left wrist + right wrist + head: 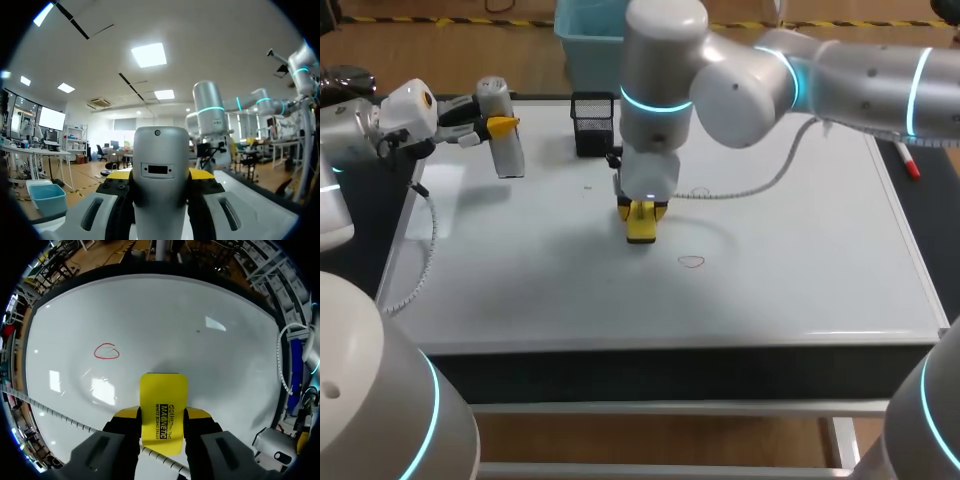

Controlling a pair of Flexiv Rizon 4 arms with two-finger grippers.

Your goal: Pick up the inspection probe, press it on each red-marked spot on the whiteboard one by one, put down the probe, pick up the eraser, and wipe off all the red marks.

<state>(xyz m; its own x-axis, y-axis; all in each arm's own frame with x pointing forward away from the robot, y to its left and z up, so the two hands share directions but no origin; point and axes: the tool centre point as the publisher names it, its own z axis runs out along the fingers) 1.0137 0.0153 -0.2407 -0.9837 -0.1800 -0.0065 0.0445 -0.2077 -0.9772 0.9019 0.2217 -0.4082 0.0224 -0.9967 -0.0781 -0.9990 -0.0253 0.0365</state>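
The whiteboard (800, 280) covers the table. My right gripper (642, 210) is near its middle, shut on the yellow eraser (640, 233), which is held just above the board. In the right wrist view the eraser (163, 407) sits between the fingers of the right gripper (162, 417), and a red loop mark (106, 351) lies ahead and to one side. Two red marks (692, 262) (700, 192) show to the right of the eraser. My left gripper (500, 127) is over the far left corner, shut on the grey inspection probe (507, 145). The probe (160, 170) fills the left gripper (160, 182).
A black mesh pen holder (593, 122) stands at the back edge of the board, just behind the right gripper. A white coiled cable (760, 185) trails over the board from the right arm. A red marker (908, 160) lies off the board's right edge.
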